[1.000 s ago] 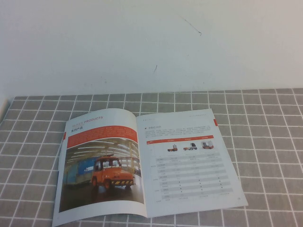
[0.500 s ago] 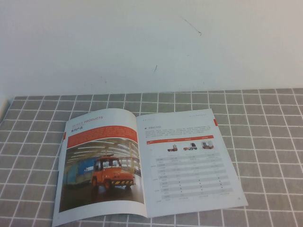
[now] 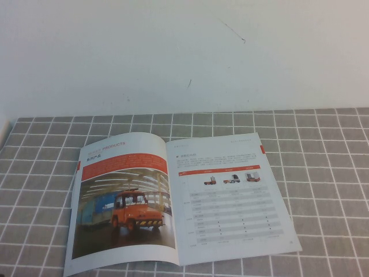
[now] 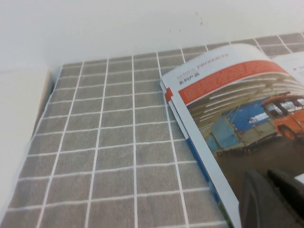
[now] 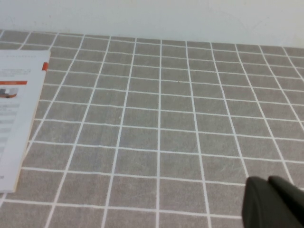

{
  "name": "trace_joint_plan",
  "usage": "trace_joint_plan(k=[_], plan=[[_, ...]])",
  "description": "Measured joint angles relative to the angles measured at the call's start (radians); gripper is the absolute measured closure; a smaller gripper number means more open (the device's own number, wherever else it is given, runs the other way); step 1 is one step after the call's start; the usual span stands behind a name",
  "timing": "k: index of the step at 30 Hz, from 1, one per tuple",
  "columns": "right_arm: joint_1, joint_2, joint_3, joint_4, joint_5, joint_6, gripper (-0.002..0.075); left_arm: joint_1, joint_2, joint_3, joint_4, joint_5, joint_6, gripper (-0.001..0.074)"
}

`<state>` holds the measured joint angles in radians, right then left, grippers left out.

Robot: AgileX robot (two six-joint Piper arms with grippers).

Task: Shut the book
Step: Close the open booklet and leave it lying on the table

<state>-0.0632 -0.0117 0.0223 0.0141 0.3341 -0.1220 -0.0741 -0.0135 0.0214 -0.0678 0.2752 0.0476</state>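
Nothing has shifted since the earlier frames: book and cloth lie as they did, and no arm has come into the high view. The plain white wall [image 3: 173, 52] fills the far half of the scene. Below it, the tabletop [image 3: 323, 150] is covered by a grey cloth with a white grid pattern. The open glossy paper brochure-style book [image 3: 179, 196] lies on the near, middle-left part of that cloth, turned slightly askew. Its left page shows an orange band above a photo of an orange truck and bulges up a little near the spine. Its right page is white, with three small vehicle pictures above a table, and lies flat.

The left gripper [image 4: 270, 190], a dark shape in its wrist view, hangs over the near outer part of the photo page. I cannot tell how its jaws stand. The right gripper [image 5: 271, 199] hangs over bare cloth to the right of the book, well apart from it. Its jaws cannot be made out either.
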Motion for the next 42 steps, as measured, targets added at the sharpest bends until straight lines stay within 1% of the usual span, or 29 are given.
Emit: trace_joint_plan(k=[4,6,9,16,19,21,26,30,37,42], plan=[[0.000,0.000,0.006,0.000,-0.072,0.000,0.0729,0.000,0.000,0.000,0.004,-0.069,0.010,0.0738],[0.000,0.000,0.006,0.000,-0.158,0.000,0.0729,0.000,0.000,0.000,0.007,-0.138,0.010,0.0738],[0.000,0.000,0.006,0.000,-0.320,0.000,0.0729,0.000,0.000,0.000,0.017,-0.298,0.017,0.0738],[0.000,0.000,0.006,0.000,-0.758,0.000,0.0729,0.000,0.000,0.000,0.026,-0.782,0.025,0.0738],[0.000,0.000,0.006,0.000,-0.885,0.000,0.0729,0.000,0.000,0.000,0.026,-0.911,0.025,0.0738],[0.000,0.000,0.006,0.000,-0.949,0.000,0.0729,0.000,0.000,0.000,0.026,-0.964,0.025,0.0738],[0.000,0.000,0.006,0.040,-0.989,0.000,0.0729,0.000,0.000,0.000,0.026,-1.030,0.028,0.0738],[0.000,0.000,0.006,0.054,-1.007,0.000,0.0729,0.000,0.000,0.000,0.026,-1.033,0.039,0.0738],[0.000,0.000,0.006,0.073,-1.104,0.008,0.0729,0.000,0.000,0.000,0.026,-1.037,0.043,0.0738],[0.000,0.000,0.006,0.073,-1.083,0.022,0.0729,0.000,0.000,0.000,0.026,-1.029,0.043,0.0738]])
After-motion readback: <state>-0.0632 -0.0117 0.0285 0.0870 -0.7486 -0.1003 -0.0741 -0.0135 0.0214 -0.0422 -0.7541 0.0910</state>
